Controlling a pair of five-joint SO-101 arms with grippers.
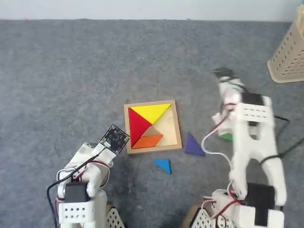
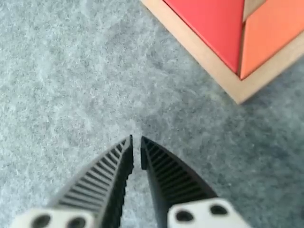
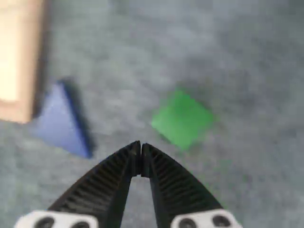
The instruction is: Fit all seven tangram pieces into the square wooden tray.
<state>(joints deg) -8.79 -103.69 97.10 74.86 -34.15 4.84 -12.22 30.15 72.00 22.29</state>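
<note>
Coloured pieces sit in the tray (image 1: 179, 126); the purple triangle (image 1: 193, 145), blue triangle (image 1: 163, 165) and green square (image 3: 183, 118) lie just outside it. The left arm (image 1: 86, 183) and right arm (image 1: 249, 126) flank the tray, jaws together, empty.

Supporting surface: grey carpeted tabletop (image 1: 71, 71). Lying directly on it:
- square wooden tray (image 1: 154, 150), near centre
- purple triangle (image 1: 193, 145), just beside the tray's right corner
- small blue triangle (image 1: 164, 165), nearby
- green square (image 3: 182, 118), further right
- beige perforated basket (image 1: 289, 52), at the far right edge
</note>
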